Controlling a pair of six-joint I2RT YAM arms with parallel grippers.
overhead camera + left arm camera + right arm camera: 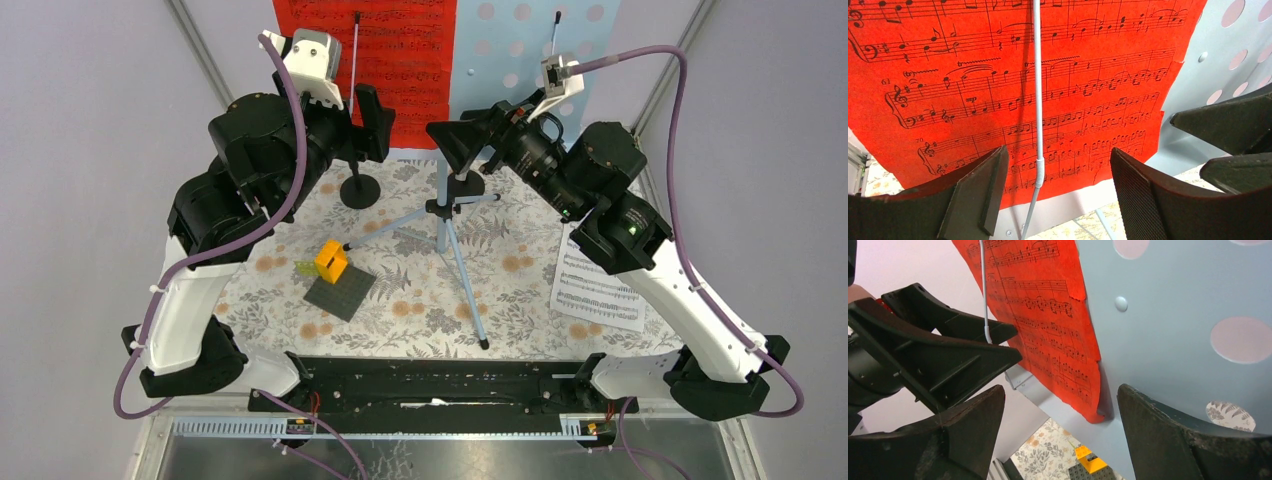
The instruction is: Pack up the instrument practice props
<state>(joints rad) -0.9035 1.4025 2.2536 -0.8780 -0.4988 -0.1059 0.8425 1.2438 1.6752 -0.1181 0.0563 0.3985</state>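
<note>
The red music sheet (365,50) rests on the pale-blue perforated holder (540,45), which stands on tripod legs (455,245) at the back. My left gripper (372,105) is open in front of the red sheet (973,75). The thin rod (1038,100) of a black round-based mic mount (360,190) stands between its fingers without touching them. My right gripper (452,138) is open and empty, facing the sheet's lower right corner (1083,390) and the holder (1173,315). A white music sheet (598,285) lies on the mat at the right. No microphones are in view.
An orange brick (331,260) on a dark grey studded plate (340,292) lies left of the tripod. A second thin rod (555,30) rises behind my right arm. My right gripper's fingers (1233,130) show in the left wrist view.
</note>
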